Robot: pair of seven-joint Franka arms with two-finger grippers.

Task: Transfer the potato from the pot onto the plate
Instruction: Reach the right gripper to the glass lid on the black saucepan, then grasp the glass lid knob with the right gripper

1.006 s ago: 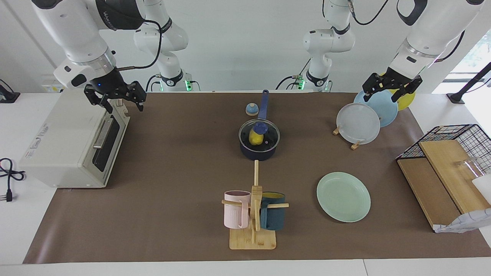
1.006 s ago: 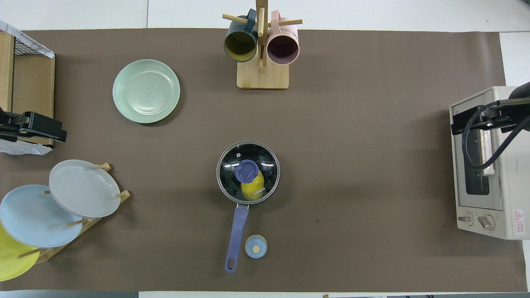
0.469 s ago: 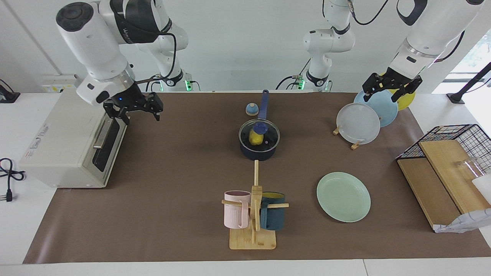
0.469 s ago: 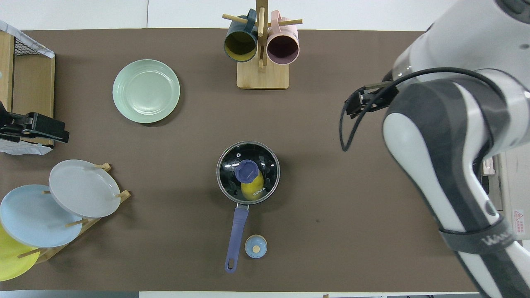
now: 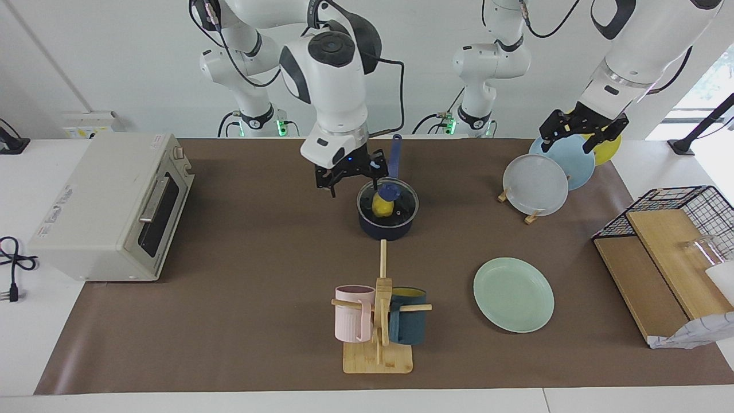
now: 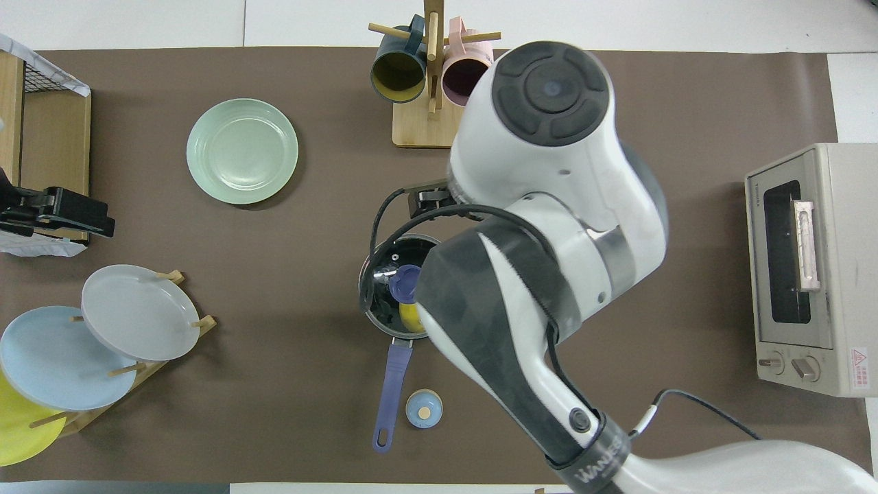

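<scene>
Right gripper (image 5: 351, 175) swung over pot (image 5: 387, 221) (brown mat (image 5: 258, 258)).

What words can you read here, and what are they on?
"WANLES...", curving out of sight: on the band of the right arm.
Brand at the oven's top corner: too small to read.
Red warning sticker by the oven's knobs: too small to read.

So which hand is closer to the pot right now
Right. The right hand hangs beside the pot, at its rim toward the right arm's end. The left hand waits near the rack of plates.
</scene>
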